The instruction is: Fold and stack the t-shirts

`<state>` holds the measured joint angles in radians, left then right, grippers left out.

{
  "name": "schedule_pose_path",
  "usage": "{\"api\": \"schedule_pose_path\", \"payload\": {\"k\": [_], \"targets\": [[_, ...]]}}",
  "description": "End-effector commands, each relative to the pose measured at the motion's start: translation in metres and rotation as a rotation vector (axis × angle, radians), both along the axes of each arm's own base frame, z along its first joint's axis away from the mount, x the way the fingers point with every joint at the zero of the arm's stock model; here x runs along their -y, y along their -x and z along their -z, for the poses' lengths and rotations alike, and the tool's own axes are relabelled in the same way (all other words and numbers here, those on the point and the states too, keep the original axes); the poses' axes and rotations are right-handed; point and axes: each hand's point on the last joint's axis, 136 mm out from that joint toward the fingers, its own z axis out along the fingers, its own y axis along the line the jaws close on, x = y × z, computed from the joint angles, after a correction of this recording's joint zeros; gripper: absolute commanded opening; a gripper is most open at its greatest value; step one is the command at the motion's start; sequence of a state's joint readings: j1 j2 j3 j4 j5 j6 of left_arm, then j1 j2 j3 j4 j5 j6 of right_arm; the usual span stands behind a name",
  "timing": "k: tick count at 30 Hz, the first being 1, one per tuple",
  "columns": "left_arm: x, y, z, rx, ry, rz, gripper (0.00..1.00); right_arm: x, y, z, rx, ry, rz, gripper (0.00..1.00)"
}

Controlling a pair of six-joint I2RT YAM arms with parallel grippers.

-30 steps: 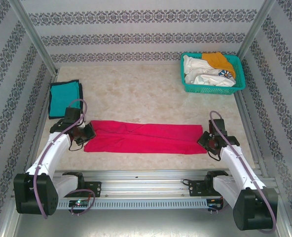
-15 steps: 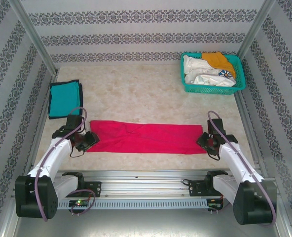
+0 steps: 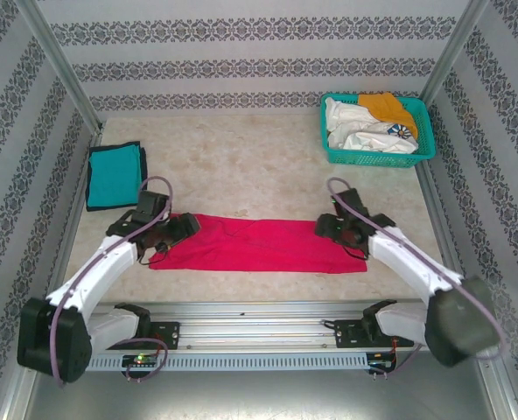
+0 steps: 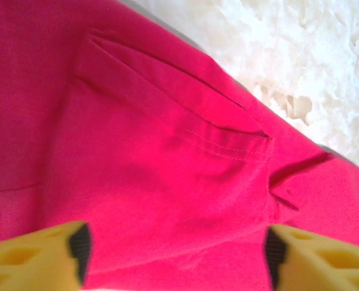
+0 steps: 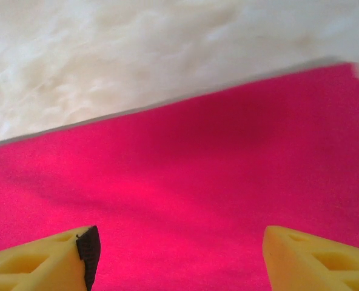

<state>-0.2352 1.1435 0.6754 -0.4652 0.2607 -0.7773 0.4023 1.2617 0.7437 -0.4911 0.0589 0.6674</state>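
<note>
Pink shirt (image 3: 259, 247) folded long on worktop (image 3: 241, 157); left claw (image 4: 174, 245) and right claw (image 5: 178, 239) spread apart, empty, over its ends. Risk — pinching only the top layer, dragging fold askew.

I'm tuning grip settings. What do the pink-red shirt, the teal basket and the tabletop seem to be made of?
Flat pink-red cloth shirt: soft matte fabric; it creases and shows a stitched seam. Teal mesh basket: probably moulded plastic, given its rigid rim and lattice walls. Cream mottled tabletop: hard and smooth, marble-patterned; stone or laminate, I cannot tell.
</note>
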Motion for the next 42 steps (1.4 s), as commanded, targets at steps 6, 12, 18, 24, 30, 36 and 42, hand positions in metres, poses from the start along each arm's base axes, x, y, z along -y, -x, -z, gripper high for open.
{"api": "schedule_pose_path", "payload": {"k": [6,12,18,24,30,36,42], "targets": [[0.011,-0.021,0.058,-0.057,0.036,-0.042,0.57,-0.069,-0.030,0.021,-0.052,-0.013,-0.116,0.68],[0.013,-0.075,0.076,-0.073,0.000,0.029,0.58,-0.061,-0.024,0.047,-0.122,0.013,-0.111,0.65],[0.013,-0.160,0.091,-0.111,-0.031,0.111,0.64,-0.055,-0.019,0.067,-0.166,0.014,-0.109,0.65],[0.017,-0.238,0.095,-0.113,-0.037,0.145,0.77,-0.067,-0.005,0.083,-0.214,-0.034,-0.129,0.65],[0.027,-0.286,0.073,-0.051,-0.023,0.167,0.82,-0.090,0.007,0.087,-0.240,-0.065,-0.177,0.65],[0.032,-0.319,0.051,-0.004,-0.031,0.196,0.88,-0.130,0.009,0.088,-0.247,-0.120,-0.245,0.65],[0.036,-0.344,0.006,0.089,-0.024,0.210,0.97,-0.186,-0.001,0.071,-0.210,-0.196,-0.347,0.65]]}}
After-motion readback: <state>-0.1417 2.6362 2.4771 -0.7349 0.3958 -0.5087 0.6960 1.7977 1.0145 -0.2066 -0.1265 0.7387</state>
